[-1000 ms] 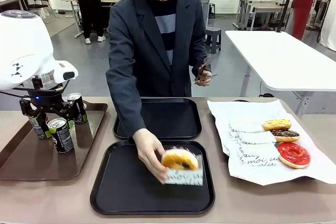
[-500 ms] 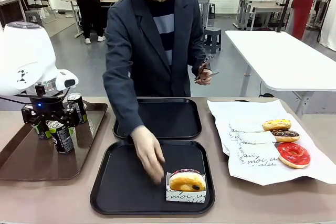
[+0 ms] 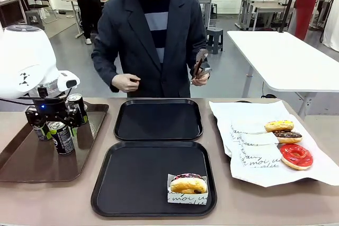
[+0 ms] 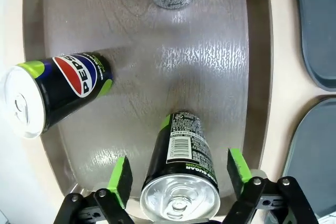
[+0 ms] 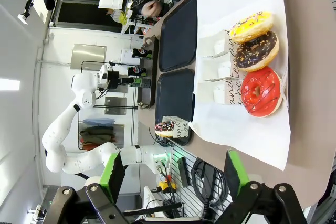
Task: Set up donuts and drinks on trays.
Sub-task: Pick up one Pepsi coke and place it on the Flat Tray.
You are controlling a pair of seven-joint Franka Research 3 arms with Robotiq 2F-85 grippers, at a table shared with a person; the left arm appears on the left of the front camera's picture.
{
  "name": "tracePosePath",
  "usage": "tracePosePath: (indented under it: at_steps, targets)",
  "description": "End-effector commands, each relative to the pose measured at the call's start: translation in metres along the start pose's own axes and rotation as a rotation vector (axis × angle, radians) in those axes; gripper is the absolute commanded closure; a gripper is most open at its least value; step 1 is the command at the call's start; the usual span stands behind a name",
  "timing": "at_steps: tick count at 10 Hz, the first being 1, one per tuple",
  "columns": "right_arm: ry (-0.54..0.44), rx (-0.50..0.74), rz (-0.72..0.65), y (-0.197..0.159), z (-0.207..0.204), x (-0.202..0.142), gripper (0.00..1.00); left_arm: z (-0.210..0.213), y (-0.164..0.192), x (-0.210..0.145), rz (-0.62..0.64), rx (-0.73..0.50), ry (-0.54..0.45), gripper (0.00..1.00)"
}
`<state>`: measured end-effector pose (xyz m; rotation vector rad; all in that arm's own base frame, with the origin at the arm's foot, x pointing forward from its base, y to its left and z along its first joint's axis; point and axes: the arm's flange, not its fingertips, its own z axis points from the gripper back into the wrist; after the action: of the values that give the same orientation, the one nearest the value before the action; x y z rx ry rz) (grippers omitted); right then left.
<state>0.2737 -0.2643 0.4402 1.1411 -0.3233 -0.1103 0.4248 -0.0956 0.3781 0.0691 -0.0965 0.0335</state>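
My left claw (image 4: 179,167) stands apart, astride one upright can (image 4: 181,148) on the brown tray (image 4: 210,66), with the green pads (image 4: 121,174) close to its sides but not pressing (two more cans (image 4: 58,93) stand nearby). My right claw (image 5: 173,174) hangs open and empty. One sleeved donut (image 3: 188,184) sits in the near black tray (image 3: 132,183), at its near right corner.

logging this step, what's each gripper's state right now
left gripper: jaws open, straddling an upright can, not gripping it
right gripper: jaws open, empty
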Motion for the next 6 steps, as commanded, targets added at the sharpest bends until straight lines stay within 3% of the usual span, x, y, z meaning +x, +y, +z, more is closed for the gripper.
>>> tracePosePath:
  at_steps: [1, 6]
  targets:
    - [-0.015, 0.024, 0.014, -0.0011, -0.0007, 0.001, 0.0, -0.0024, -0.0054, -0.0002, 0.034, -0.021, -0.013, 0.21]
    - [-0.015, 0.024, 0.014, -0.0011, -0.0007, 0.001, 0.0, -0.0016, -0.0028, 0.0008, 0.041, -0.013, 0.009, 0.66]
